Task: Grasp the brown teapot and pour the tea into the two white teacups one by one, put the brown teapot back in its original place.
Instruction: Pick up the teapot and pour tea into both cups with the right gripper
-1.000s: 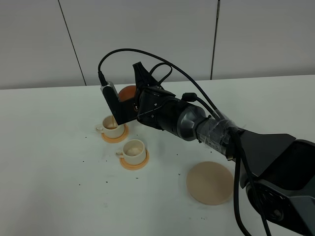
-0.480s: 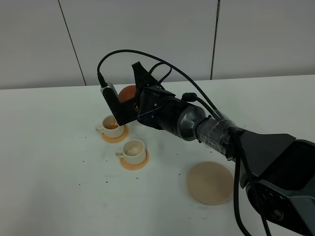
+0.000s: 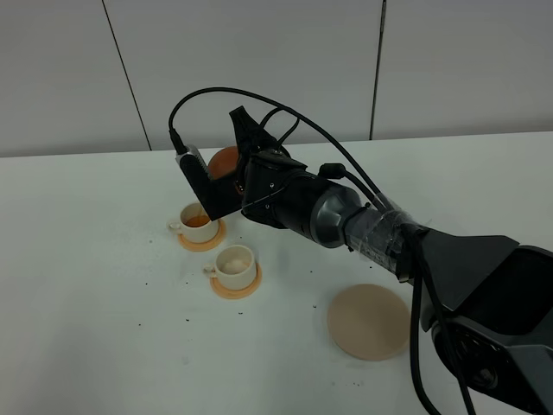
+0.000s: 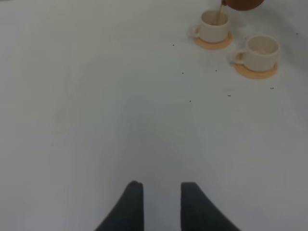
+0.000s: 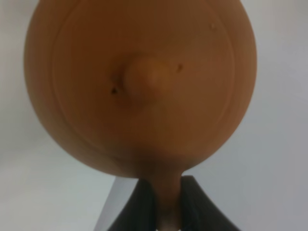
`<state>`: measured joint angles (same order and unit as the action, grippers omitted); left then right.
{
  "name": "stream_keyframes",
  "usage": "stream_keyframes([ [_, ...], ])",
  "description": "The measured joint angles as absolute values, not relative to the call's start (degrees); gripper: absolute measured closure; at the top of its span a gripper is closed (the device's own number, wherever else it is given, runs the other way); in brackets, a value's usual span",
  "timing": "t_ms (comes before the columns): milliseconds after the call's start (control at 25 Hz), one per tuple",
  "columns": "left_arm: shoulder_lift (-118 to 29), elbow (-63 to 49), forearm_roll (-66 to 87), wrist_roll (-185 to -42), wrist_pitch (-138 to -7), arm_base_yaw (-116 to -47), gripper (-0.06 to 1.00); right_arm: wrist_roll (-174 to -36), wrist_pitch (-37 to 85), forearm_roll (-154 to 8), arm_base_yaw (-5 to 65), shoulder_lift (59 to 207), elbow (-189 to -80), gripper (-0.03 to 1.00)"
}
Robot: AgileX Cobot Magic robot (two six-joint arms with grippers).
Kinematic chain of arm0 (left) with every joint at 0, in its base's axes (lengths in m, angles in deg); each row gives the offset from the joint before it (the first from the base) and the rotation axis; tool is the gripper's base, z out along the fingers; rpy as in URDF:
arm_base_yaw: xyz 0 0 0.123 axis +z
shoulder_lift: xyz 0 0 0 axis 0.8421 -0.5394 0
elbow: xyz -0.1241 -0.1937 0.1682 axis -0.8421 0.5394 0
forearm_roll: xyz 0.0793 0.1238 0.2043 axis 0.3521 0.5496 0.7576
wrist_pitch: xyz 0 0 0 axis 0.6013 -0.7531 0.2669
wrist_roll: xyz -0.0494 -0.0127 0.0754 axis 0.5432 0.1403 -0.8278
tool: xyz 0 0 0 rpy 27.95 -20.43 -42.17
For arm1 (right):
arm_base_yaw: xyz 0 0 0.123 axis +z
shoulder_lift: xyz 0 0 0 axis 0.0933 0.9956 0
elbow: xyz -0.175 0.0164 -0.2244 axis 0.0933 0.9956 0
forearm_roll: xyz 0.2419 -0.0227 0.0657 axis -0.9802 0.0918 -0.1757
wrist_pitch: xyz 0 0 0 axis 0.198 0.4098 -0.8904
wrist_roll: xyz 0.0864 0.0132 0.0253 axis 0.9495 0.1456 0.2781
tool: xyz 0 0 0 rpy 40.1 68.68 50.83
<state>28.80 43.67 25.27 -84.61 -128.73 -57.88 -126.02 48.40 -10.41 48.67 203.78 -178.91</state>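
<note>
My right gripper (image 5: 167,204) is shut on the loop handle of the brown teapot (image 5: 139,86). In the exterior high view the teapot (image 3: 223,161) hangs tilted above the farther white teacup (image 3: 199,222), mostly hidden behind the wrist camera. That cup holds orange-brown tea. The nearer white teacup (image 3: 235,263) looks empty. Both stand on orange-tan saucers. The left wrist view shows the filled cup (image 4: 213,26), a thin tea stream into it, the teapot's underside (image 4: 243,4) and the other cup (image 4: 262,48). My left gripper (image 4: 162,204) is open and empty, far from them. The beige coaster (image 3: 368,321) is bare.
Everything stands on a white table (image 3: 86,294) speckled with small dark crumbs around the cups. The right arm (image 3: 363,229) and its cables stretch across the table's middle, above the coaster. A grey panelled wall stands behind the table.
The farther cup now holds more tea, with a deeper orange surface. The teapot and right arm have barely shifted.
</note>
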Motion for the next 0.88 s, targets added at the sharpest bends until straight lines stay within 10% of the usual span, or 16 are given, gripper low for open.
stream_keyframes([
  [880,28.8,43.67,25.27,-84.61,-128.73,-57.88,0.69,-123.67,47.71,-4.97,49.14,203.78,-178.91,0.87],
])
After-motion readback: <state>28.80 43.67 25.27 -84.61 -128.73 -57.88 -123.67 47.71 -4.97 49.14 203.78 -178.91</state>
